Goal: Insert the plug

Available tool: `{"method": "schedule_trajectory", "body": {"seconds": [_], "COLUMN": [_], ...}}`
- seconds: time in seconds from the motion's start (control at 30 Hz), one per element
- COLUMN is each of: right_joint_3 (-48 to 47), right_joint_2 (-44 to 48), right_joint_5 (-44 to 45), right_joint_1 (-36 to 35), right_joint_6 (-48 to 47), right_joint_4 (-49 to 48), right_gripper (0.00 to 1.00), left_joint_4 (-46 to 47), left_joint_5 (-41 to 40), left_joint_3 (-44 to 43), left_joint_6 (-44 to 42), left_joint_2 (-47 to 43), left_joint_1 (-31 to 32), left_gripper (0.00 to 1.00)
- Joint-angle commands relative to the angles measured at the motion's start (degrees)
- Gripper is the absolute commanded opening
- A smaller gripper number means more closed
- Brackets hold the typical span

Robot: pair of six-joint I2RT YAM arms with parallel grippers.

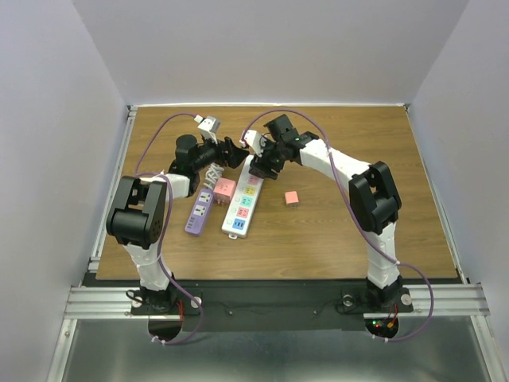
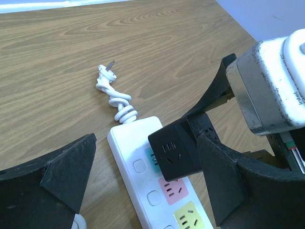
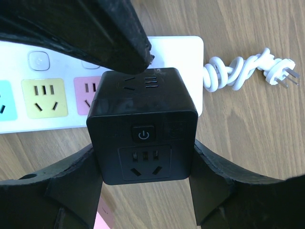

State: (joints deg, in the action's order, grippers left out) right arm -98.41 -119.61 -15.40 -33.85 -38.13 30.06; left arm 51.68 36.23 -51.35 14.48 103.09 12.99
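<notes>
Left gripper (image 1: pixel 238 151) hangs wide open and empty, its arm stretched low beside the far end of the white multi-socket power strip (image 1: pixel 242 204) on the wooden counter (image 1: pixel 342 231). To its right, the right gripper (image 3: pixel 143 164) clamps the black cube-shaped plug adapter (image 3: pixel 142 121) over the strip's end sockets, wrist bent downward. This looks like the alignment step: next the prongs need squaring to a socket, then a straight push down.

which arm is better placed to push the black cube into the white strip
Right. The right end effector grips the black cube over the white power strip; the left end effector is open, holding nothing.
</notes>
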Motion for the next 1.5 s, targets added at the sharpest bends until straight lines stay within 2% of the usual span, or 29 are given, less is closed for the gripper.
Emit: {"method": "schedule_trajectory", "body": {"seconds": [0.0, 0.17, 0.33, 0.7, 0.9, 1.1, 1.47], "right_joint_3": [-2.31, -3.1, -4.94, -11.27, -19.18, -26.56, -25.43], "right_joint_2": [-0.45, -0.62, -2.99, -7.21, -10.72, -15.82, -14.78], "right_joint_5": [0.72, -0.6, 1.69, 3.71, 5.38, 7.4, 5.38], "right_joint_1": [-0.43, -0.43, -0.87, -1.48, -2.54, -3.33, -3.42], "right_joint_6": [0.16, 0.16, 0.95, 1.39, 0.86, 0.42, -0.72], "right_joint_4": [-0.27, -0.27, 0.26, 5.79, 12.29, 17.04, 14.94], "right_gripper": [0.0, 0.0, 0.01, 0.0, 0.01, 0.0, 0.0], "left_joint_4": [3.51, 3.51, 3.51, 3.51, 2.64, 7.29, 10.19], "left_joint_5": [1.21, 1.3, 1.3, 1.57, -0.98, -1.51, 2.0], "left_joint_3": [-1.12, -1.03, -1.03, -0.59, -1.03, 1.16, 0.9], "left_joint_6": [-0.33, -0.24, -0.42, -0.42, -0.33, 3.44, 6.17], "left_joint_2": [-0.52, -0.52, -0.52, -1.22, -0.78, -2.1, 1.24], "left_joint_1": [-0.34, -0.43, -0.43, -0.42, -0.78, -3.32, -4.03], "left_gripper": [0.99, 0.99, 0.99, 0.99, 0.99, 0.99, 0.97]}}
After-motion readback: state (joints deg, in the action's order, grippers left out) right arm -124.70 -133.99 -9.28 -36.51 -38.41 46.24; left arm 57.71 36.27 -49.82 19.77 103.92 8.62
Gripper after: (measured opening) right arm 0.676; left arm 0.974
